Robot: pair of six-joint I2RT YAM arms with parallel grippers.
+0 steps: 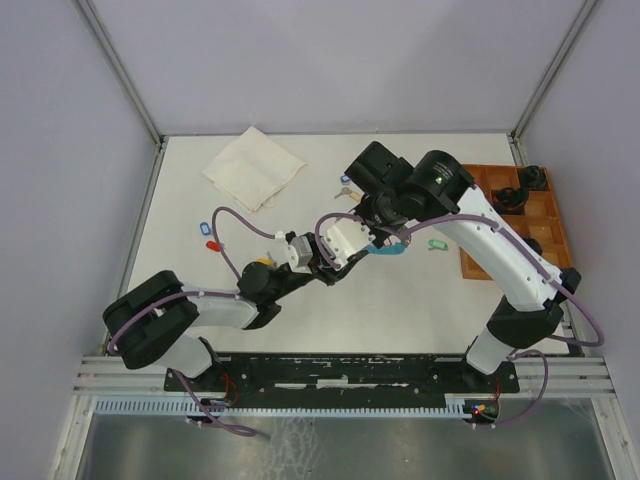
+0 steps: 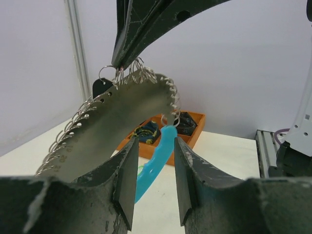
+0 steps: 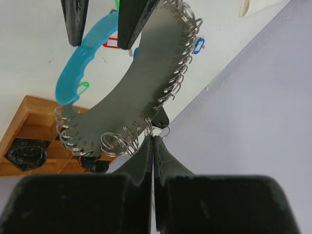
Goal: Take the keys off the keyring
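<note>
The keyring (image 2: 131,107), a curved grey plate edged with small wire rings and joined to a light-blue band (image 3: 78,63), hangs in the air above the desk (image 1: 400,310) between the two arms; the right claw (image 3: 153,139) is clenched on the plate's ringed edge and carries it; the left claw (image 2: 156,142) stands released, its fingers on either side of the blue band with a gap showing, not pinching it; a dark-tagged key (image 2: 101,87) appears to hang from a ring just beside the right claw's grip, so the step in hand is probably to work that one off; to do it well, the left claw should first close firmly on the band so the plate cannot swing; the right claw should let go only once that hold is sure, then pinch the tag or its little ring rather than the plate, and draw it off without twisting the neighbouring rings; a blue-tagged key (image 1: 197,228), a red-tagged key (image 1: 211,244) and a green tag (image 1: 435,245) lie loose on the desk, well apart from the keyring; the wooden tray (image 1: 548,215) at the desk's right edge is divided into compartments; two of the far ones each hold a dark lump (image 1: 535,178) that I cannot identify; no key shows in any compartment in view, though the right arm hides part of the tray.
</note>
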